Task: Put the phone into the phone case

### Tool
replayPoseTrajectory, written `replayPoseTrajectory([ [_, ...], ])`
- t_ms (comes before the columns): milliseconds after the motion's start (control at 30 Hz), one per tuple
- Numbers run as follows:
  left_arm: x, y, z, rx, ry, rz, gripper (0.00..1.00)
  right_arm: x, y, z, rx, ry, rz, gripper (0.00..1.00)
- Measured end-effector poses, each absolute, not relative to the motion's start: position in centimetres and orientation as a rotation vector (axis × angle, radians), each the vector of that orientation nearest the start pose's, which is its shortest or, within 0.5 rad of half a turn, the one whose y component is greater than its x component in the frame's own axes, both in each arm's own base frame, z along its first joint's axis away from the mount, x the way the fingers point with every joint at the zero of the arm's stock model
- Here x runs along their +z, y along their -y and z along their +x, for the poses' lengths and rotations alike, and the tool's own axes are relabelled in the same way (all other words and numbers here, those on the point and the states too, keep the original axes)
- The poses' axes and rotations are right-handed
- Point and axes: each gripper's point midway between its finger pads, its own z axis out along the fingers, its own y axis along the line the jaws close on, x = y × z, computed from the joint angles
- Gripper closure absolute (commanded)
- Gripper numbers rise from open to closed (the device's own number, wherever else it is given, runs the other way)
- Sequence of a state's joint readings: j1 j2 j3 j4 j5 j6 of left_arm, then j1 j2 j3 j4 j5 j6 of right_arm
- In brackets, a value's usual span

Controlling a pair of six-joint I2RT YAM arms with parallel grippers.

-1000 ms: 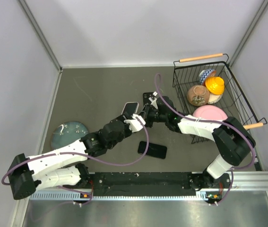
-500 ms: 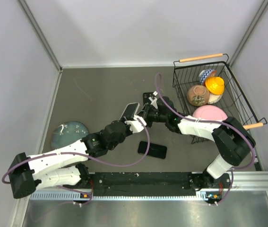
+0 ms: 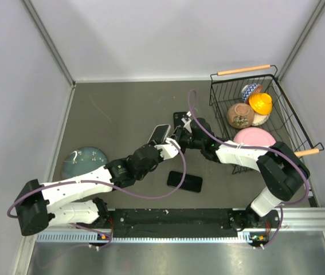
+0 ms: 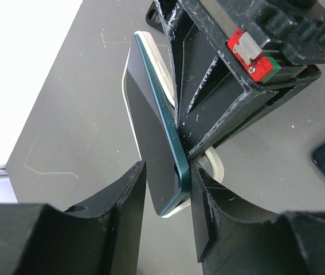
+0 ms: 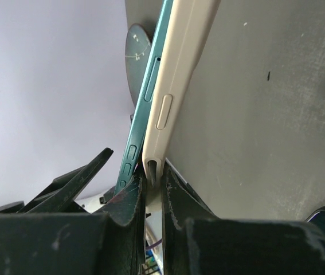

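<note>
A teal-edged phone (image 3: 161,133) with a dark screen stands tilted mid-table, one long side seated in a cream phone case (image 3: 165,129). My right gripper (image 3: 176,136) is shut on the case's edge (image 5: 182,74), with the phone (image 5: 148,91) leaning off it to the left. In the left wrist view the phone (image 4: 151,132) has its lower corner between the jaws of my left gripper (image 4: 168,172). The right finger touches its teal edge; the left finger stands apart from the screen. The case (image 4: 214,163) shows behind it.
A second dark phone (image 3: 184,181) lies flat on the table near the front. A grey-blue plate (image 3: 83,160) sits at the left. A black wire basket (image 3: 277,77) with bowls, one of them orange, stands at the right back.
My left arm has moved slightly right, and its jaws are closing on the phone's lower end. The phone and case have barely moved. The right arm has barely moved.
</note>
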State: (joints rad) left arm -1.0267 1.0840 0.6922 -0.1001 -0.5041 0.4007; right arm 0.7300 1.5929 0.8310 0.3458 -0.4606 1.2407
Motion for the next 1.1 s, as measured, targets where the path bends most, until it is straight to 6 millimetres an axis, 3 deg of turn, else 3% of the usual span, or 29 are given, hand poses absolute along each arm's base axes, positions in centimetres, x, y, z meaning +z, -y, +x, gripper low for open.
replayPoseTrajectory([
  [67,16.9,22.5,25.3,0.137,-1.708,1.068,0.64,15.1,-37.3,25.1,1.572,-2.376,0.257,1.0],
  [167,16.7,22.6,25.3,0.133,-1.721,1.072,0.83,15.0,-37.2,25.2,1.563,-2.376,0.26,1.0],
  [200,16.6,22.7,25.2,0.128,-1.723,1.077,0.94,15.1,-37.3,25.2,1.563,-2.373,0.258,1.0],
  [267,16.5,22.5,25.2,0.137,-1.728,1.077,1.0,15.2,-37.2,25.2,1.563,-2.373,0.258,1.0],
  [667,18.1,21.0,25.3,0.114,-1.73,1.012,1.0,15.6,-37.5,24.6,1.584,-2.359,0.177,1.0],
  [833,19.0,18.4,26.3,0.167,-1.772,0.957,1.0,12.4,-37.2,24.3,1.509,-2.446,0.166,1.0],
  [1100,18.2,17.1,26.1,0.2,-1.82,0.969,1.0,8.9,-37.3,24.1,1.458,-2.527,0.123,1.0],
])
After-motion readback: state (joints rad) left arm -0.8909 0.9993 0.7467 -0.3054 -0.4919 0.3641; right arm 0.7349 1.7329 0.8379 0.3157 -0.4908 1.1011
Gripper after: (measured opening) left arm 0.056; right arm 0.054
